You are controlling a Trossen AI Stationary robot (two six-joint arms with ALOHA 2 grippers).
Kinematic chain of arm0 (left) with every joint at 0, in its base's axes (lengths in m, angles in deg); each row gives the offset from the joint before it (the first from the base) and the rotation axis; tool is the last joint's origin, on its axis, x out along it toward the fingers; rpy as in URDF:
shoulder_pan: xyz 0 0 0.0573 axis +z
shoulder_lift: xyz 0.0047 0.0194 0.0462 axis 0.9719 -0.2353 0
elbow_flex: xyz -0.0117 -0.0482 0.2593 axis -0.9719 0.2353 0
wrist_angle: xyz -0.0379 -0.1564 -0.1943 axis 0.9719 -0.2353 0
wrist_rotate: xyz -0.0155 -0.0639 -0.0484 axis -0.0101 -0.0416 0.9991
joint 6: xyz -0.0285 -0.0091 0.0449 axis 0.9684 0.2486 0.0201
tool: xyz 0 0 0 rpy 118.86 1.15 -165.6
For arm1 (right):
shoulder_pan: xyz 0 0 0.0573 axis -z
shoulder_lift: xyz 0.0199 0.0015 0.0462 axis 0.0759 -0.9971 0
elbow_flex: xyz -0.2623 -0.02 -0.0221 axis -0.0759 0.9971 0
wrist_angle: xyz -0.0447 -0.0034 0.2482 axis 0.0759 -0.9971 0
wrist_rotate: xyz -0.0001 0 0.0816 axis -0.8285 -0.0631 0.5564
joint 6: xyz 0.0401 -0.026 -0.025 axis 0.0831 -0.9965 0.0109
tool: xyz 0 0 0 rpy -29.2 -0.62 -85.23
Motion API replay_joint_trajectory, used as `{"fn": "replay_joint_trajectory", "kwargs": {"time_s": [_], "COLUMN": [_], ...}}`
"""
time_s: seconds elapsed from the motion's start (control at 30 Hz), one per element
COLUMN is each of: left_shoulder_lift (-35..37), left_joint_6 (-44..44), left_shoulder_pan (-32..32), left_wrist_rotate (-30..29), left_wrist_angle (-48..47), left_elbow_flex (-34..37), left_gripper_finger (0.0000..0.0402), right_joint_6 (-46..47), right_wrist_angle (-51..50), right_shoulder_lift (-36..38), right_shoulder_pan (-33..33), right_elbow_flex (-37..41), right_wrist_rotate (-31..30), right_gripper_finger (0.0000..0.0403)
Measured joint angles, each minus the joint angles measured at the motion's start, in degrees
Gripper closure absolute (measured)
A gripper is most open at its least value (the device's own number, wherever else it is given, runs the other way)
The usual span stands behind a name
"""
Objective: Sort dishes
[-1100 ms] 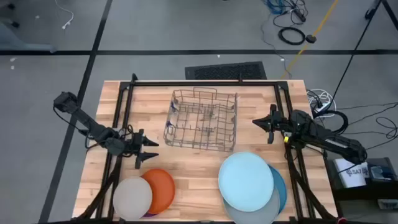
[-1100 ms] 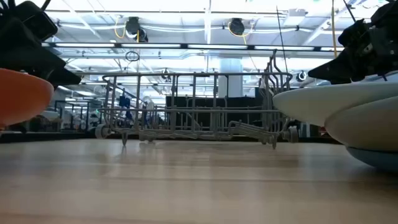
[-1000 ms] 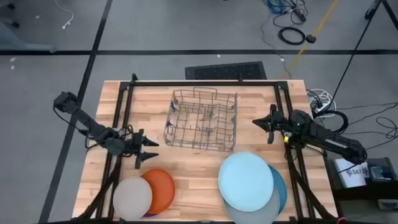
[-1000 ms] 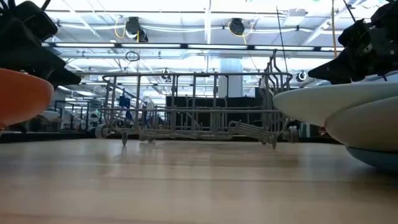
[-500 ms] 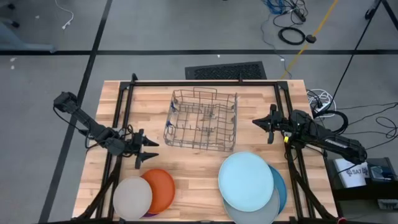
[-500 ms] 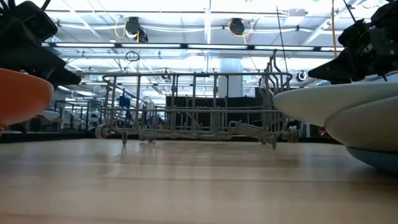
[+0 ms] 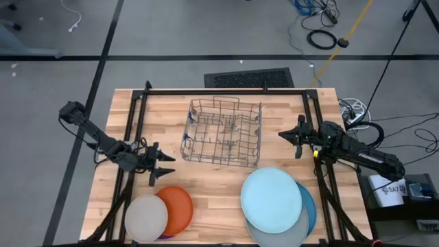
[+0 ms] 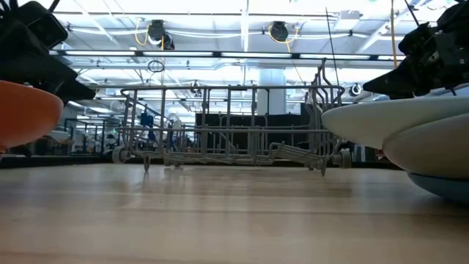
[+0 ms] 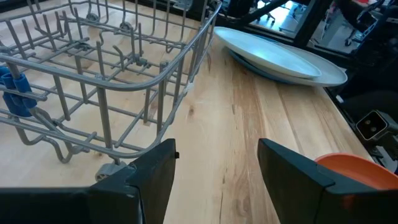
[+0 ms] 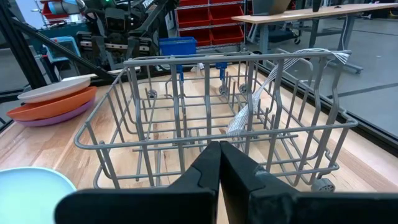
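Pale wooden planks form the table [image 7: 219, 185], seen from above on a grey floor. An empty grey wire dish rack [image 7: 221, 132] stands mid-table toward the far edge. Near the front left corner an off-white round plastic plate [image 7: 145, 218] overlaps an orange round plate [image 7: 180, 206]. Near the front right corner a large light blue plate [image 7: 271, 200] tops a darker blue plate [image 7: 310, 209] and a pale grey plate [image 7: 274, 236]. The left gripper [image 7: 164, 167] hovers beside the rack's left end, fingers part open; the right gripper [image 7: 282, 136] hovers off its right end.

Low down, the rack sits between both stacks.

From the left wrist, the gap between the fingers frames bare wood.

From the right wrist, the fingers [image 10: 205, 171] are pressed together, facing the rack.
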Motion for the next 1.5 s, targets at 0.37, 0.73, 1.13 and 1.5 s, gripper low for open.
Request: {"fn": "replay_joint_trajectory", "kwargs": {"time_s": [0.37, 0.73, 1.13, 1.5], "left_shoulder_lift": [0.01, -0.04, -0.10, -0.08], "left_joint_6": [-0.01, 0.11, -17.68, -28.27], "left_shoulder_pan": [0.01, 0.29, 4.15, 5.74], "left_wrist_rotate": [0.01, -6.75, -17.00, -15.76], "left_wrist_angle": [-0.01, 4.42, 44.64, 68.69], "left_elbow_flex": [0.00, 0.02, 0.00, 0.00], "left_gripper_finger": [0.0173, 0.0173, 0.0173, 0.0173], "right_joint_6": [0.00, 0.00, 0.00, 0.00], "right_wrist_angle": [0.00, 0.00, 0.00, 0.00], "right_shoulder_lift": [0.00, 0.01, -0.01, -0.01], "right_shoulder_pan": [0.00, 0.00, 0.00, 0.00], "right_elbow_flex": [0.00, 0.00, 0.00, 0.00], "right_wrist_rotate": [0.02, 0.00, 0.02, 0.02], "right_gripper_finger": [0.0399, 0.0399, 0.0399, 0.0399]}}
